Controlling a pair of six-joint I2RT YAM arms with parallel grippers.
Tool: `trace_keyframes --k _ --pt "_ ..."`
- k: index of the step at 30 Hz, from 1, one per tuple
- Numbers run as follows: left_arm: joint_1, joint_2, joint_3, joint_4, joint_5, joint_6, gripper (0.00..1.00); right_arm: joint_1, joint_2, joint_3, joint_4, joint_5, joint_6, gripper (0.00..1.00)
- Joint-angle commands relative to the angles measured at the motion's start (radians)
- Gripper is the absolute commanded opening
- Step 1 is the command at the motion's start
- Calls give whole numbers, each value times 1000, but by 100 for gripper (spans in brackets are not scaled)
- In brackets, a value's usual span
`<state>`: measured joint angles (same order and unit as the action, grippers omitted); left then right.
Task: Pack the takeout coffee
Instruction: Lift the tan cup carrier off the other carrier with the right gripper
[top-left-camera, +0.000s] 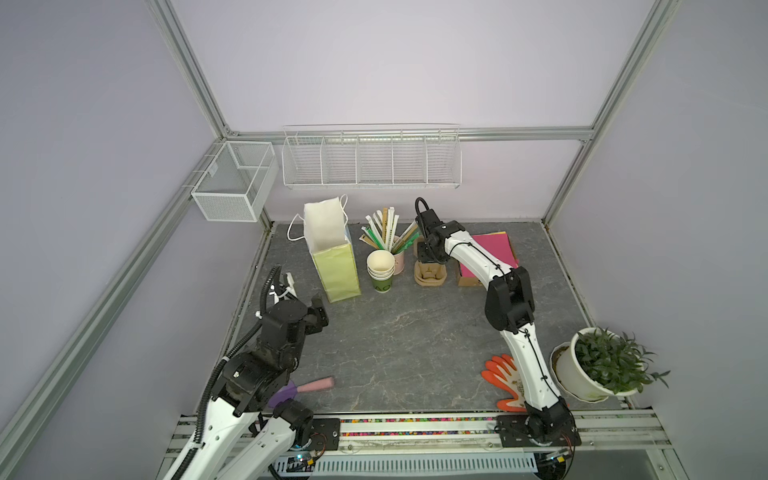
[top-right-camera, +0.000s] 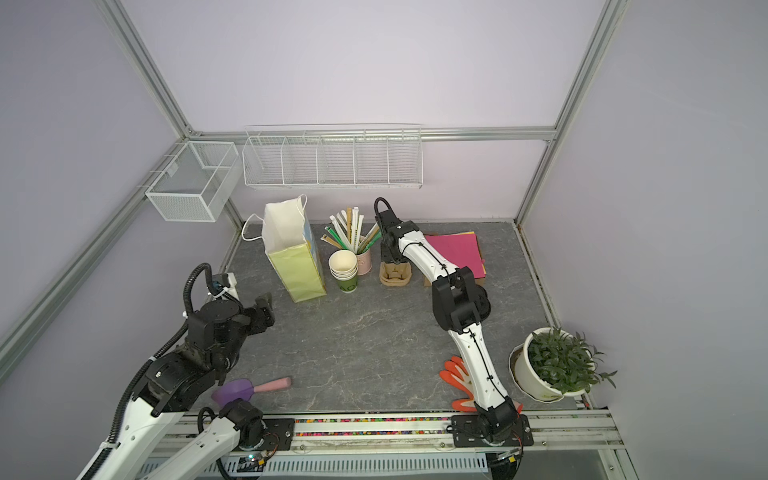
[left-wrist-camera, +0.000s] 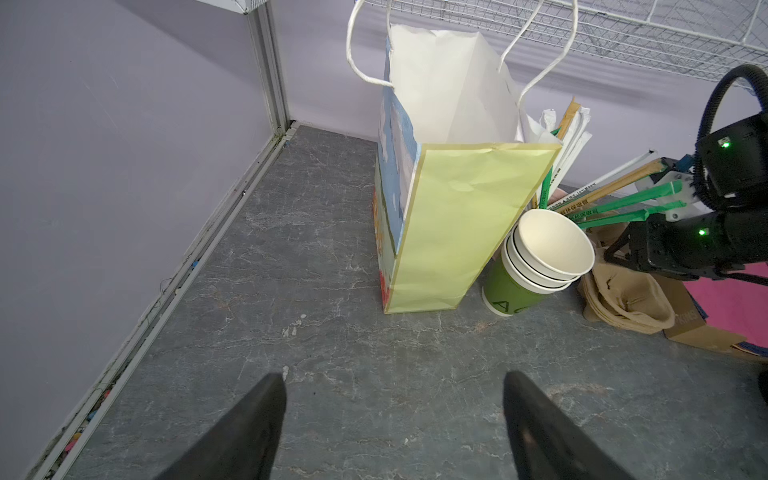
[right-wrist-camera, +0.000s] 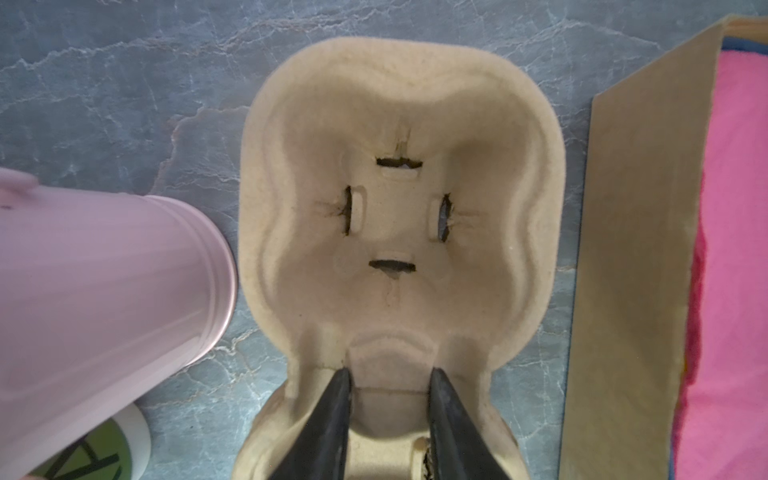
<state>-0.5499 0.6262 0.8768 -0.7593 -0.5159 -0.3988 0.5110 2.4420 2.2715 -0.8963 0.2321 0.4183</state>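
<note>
The takeout coffee cups are in view in every frame. A brown pulp cup carrier (top-left-camera: 430, 277) (top-right-camera: 395, 277) (right-wrist-camera: 399, 124) lies at the back of the table, its cup wells empty. My right gripper (top-left-camera: 430, 266) (right-wrist-camera: 390, 374) points down into it, its black fingers pressed against both sides of the carrier's raised middle bridge. A yellow-green paper bag (top-left-camera: 334, 262) (top-right-camera: 297, 266) (left-wrist-camera: 457, 216) stands upright with its mouth open at back left. My left gripper (top-left-camera: 318, 313) (left-wrist-camera: 395, 415) hovers over bare table in front of the bag, open and holding nothing.
A stack of green cups (top-left-camera: 381, 272) (left-wrist-camera: 536, 266) stands between bag and carrier, with a pink cup of straws (top-left-camera: 397, 259) (right-wrist-camera: 104, 270) behind it. A box of pink sheets (top-left-camera: 494, 253) is on the right. A potted plant (top-left-camera: 598, 365), an orange glove (top-left-camera: 500, 372) and a purple scoop (top-right-camera: 237, 390) lie in front.
</note>
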Motion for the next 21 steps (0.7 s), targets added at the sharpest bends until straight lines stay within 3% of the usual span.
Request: trace_keyframes --k 1,21 --pt "4 -8 -14 3 -12 12 82 -5 -8 16 -23 12 6 31" --pt "4 -5 -16 3 -16 15 82 1 -116 28 -43 19 6 29"
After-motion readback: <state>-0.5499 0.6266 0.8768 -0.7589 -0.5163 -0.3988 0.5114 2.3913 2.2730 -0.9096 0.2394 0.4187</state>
